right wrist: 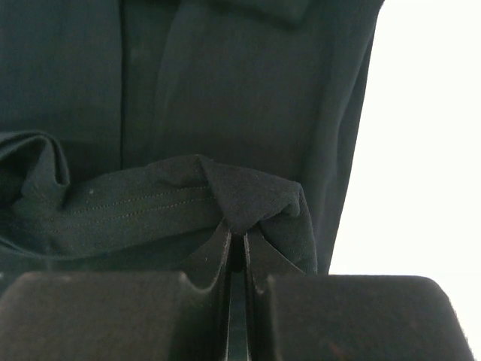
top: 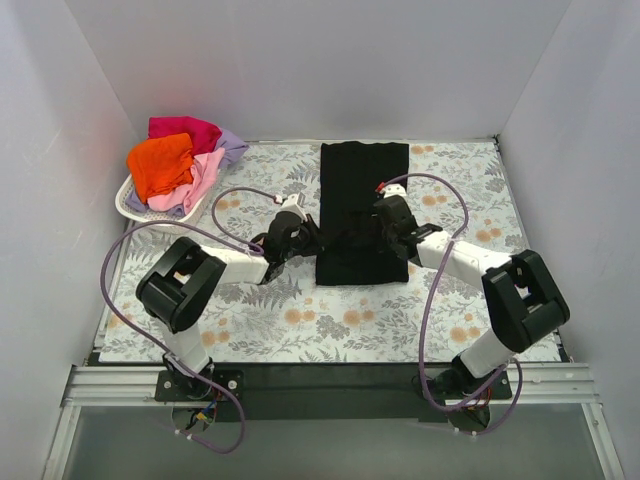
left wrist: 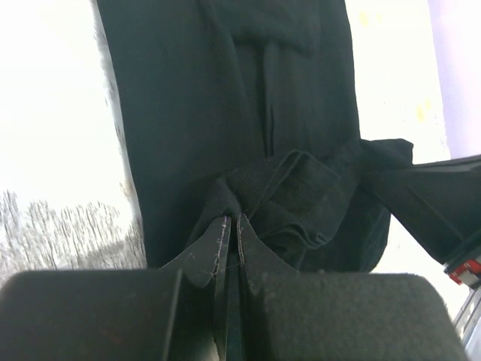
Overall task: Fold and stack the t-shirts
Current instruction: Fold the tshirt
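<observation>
The large black t-shirt (top: 362, 190) lies as a long narrow strip in the middle of the table, its near hem lifted and bunched between the arms. My left gripper (top: 312, 238) is shut on the hem's left corner (left wrist: 225, 197). My right gripper (top: 386, 222) is shut on the hem's right corner (right wrist: 252, 201). Both hold the hem above the flat part of the shirt (right wrist: 225, 83). Orange (top: 161, 163), pink (top: 203, 178), magenta-red (top: 185, 129) and lavender (top: 232, 146) t-shirts are piled at the back left.
The pile of shirts sits in a white lattice basket (top: 128, 203) at the back left corner. The table has a floral cover (top: 350, 315). White walls close the left, right and back sides. Purple cables loop over both arms.
</observation>
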